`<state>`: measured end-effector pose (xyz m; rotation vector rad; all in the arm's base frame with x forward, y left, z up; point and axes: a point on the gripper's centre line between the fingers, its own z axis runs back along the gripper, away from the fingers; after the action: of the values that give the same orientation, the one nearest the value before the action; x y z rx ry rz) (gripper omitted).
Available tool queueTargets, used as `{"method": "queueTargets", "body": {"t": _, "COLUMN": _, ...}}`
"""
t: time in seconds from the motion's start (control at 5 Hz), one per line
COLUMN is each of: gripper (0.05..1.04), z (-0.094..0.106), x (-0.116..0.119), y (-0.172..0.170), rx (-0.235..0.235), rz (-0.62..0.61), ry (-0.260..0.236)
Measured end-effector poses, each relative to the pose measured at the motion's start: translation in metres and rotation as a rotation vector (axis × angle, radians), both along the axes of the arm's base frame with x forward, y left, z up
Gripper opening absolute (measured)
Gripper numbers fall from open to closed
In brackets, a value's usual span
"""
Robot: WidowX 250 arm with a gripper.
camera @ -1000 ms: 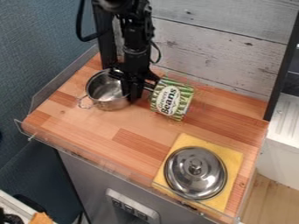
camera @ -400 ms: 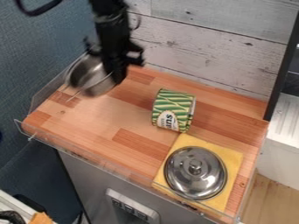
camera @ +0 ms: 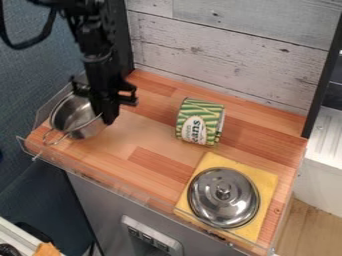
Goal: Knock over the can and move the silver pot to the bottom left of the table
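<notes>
On the left side of the wooden table (camera: 150,137), just beside the clear guard (camera: 45,112), is the silver pot (camera: 70,114), its open top facing up and its wire handle (camera: 55,138) pointing toward the table's front left corner. The black gripper (camera: 107,119) hangs down at the pot's right side, its fingers closed on the rim there. Most of the pot lies to the left of the gripper, with the bowl opening out from the fingertips toward the guard. Whether its base touches the wood or is a little above it, I cannot tell.

To the right of the gripper, well apart from it, the green striped can (camera: 199,122) lies on its side near the middle of the table, the lettering on its label turned sideways. The can and the pot are apart, with the gripper between them. Nearer the front right, a metal lid (camera: 224,197) with a round knob (camera: 224,191) sits on a yellow cloth (camera: 262,176), knob up.
</notes>
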<state>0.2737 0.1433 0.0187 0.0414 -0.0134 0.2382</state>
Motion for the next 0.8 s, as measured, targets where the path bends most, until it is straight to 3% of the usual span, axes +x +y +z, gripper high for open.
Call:
{"method": "queueTargets", "body": {"t": 0.4, "gripper": 0.077, "z": -0.028, "x": 0.002, "y": 0.016, "rx": 0.022, "rz": 0.059, "ry": 0.012}}
{"method": "queueTargets", "body": {"t": 0.6, "gripper": 0.106, "z": -0.027, "x": 0.006, "y": 0.012, "rx": 0.033, "rz": 0.037, "ry": 0.014}}
{"method": "queueTargets", "body": {"t": 0.8, "gripper": 0.281, "z": -0.009, "x": 0.007, "y": 0.001, "rx": 0.018, "rz": -0.03, "ry": -0.011}}
